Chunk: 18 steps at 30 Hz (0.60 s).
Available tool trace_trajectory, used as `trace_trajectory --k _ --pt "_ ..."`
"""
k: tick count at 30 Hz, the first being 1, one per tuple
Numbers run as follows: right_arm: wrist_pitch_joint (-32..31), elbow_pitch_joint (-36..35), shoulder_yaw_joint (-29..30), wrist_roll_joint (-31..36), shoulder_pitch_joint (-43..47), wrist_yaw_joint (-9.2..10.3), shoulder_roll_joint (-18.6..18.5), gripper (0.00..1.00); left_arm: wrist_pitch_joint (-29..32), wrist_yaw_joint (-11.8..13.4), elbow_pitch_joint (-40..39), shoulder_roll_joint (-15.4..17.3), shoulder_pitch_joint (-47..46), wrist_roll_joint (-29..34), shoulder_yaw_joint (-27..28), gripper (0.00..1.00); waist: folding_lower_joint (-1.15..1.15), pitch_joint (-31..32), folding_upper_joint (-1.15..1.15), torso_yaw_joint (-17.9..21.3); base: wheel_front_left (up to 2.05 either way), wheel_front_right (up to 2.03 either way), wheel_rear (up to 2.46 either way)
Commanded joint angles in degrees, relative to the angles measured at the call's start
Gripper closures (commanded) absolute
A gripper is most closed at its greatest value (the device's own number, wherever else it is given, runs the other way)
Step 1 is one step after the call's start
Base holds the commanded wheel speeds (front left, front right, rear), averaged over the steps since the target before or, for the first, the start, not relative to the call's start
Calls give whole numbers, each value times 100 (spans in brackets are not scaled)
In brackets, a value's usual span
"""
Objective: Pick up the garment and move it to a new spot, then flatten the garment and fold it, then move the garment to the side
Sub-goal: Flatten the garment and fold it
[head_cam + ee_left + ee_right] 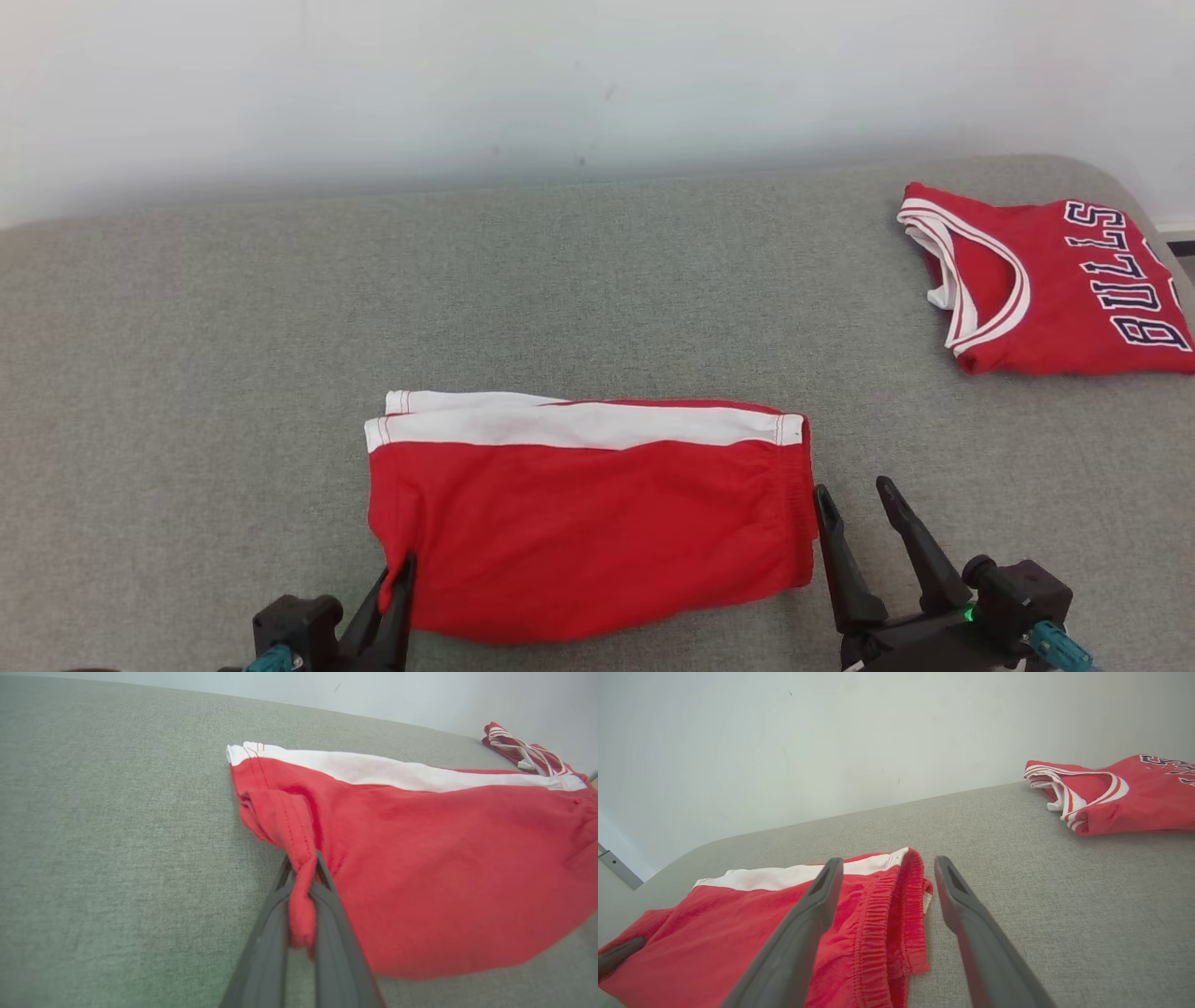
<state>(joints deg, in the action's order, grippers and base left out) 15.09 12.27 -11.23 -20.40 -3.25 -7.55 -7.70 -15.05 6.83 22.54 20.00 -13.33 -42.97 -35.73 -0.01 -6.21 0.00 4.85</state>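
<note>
Near the front edge of the grey fabric surface, about midway along it, lie the red shorts. They are folded into a flat rectangle. A white band runs along their far side. The elastic waistband is at the right end.

Left gripper: at the front-left corner of the shorts. Jaws are closed tight on a pinch of red cloth. In the left wrist view the corner hem is bunched into a narrow twist between the two dark fingers, and a tail of cloth hangs down between them. That corner is drawn up slightly off the surface. The remainder of the shorts lies flat.

Right gripper: just beside the waistband end, at the right. Jaws stand wide apart and hold nothing. In the right wrist view one finger crosses in front of the red cloth left of the gathered waistband and the other is over bare grey fabric. Whether the first finger touches the cloth cannot be told.

Far-right corner of the surface: a folded red jersey, white-trimmed neckline, dark lettering, well apart from the shorts.

A pale wall stands behind the far edge.
</note>
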Motion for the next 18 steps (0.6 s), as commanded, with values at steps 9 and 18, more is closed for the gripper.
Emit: trace_trajectory --k 9,18 --pt "-1 44 -10 -141 -18 11 52 0 -12 102 -380 -50 310 302 407 0 1 75 0 28 0 0 0" --pt "-1 -119 307 98 -120 11 130 0 -14 11 -1044 -374 737 1410 1519 0 1 121 0 -73 0 0 0"
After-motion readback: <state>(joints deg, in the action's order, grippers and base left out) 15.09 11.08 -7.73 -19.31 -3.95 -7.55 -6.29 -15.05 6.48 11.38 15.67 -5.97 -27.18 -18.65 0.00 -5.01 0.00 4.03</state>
